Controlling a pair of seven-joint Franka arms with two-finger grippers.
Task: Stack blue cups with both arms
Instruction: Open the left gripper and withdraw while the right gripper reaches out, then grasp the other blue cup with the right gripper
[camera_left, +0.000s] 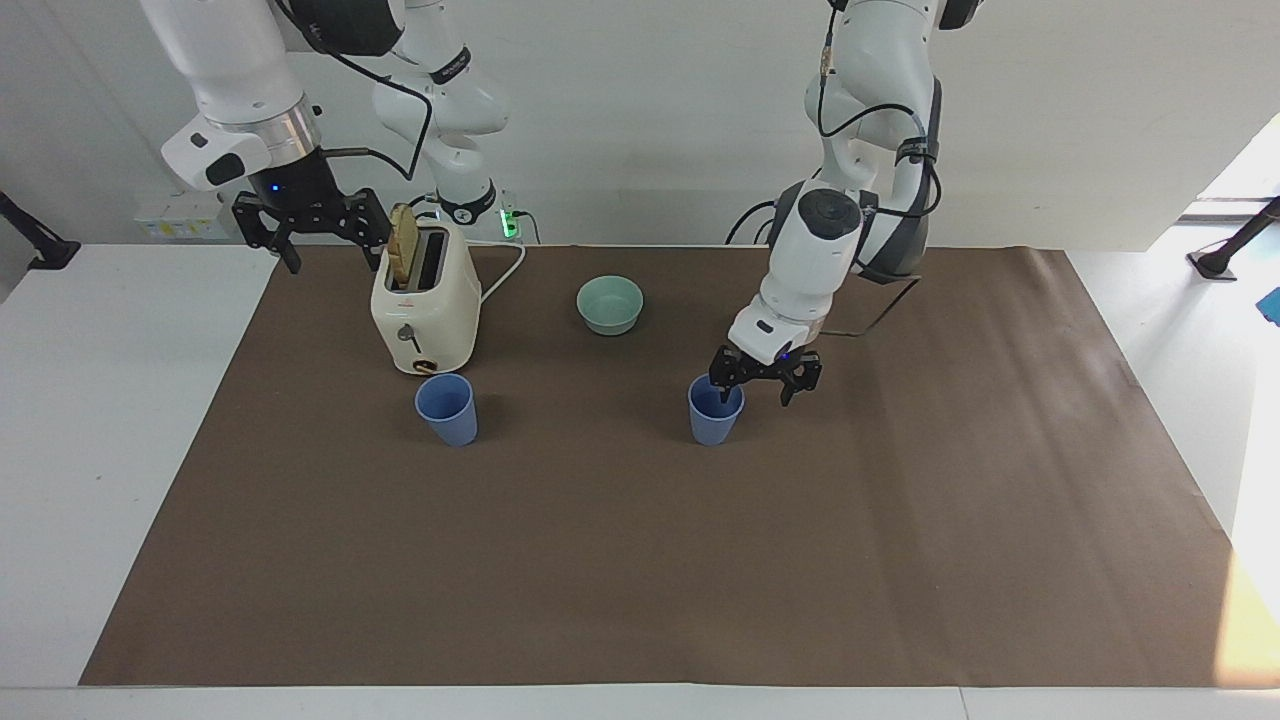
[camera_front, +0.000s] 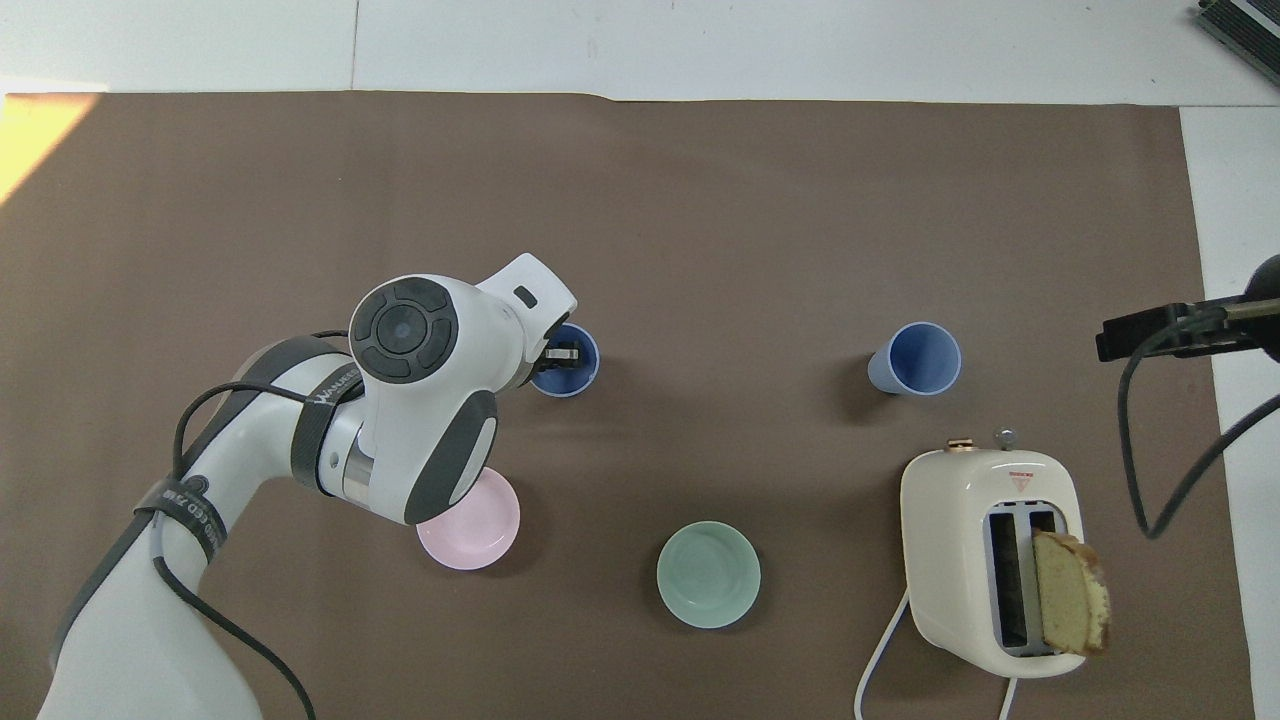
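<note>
Your left gripper sits at centre frame with fingers spread wide, one dipping inside the nearer blue cup. Lift gently away from its wall. The other blue cup stands below the toaster; the right gripper waits open, upper left.

- The left gripper hangs low on a bent arm, wrist angled down, its fingers spread wide.
- The right gripper waits raised, pointing down, its fingers spread wide apart.
</note>
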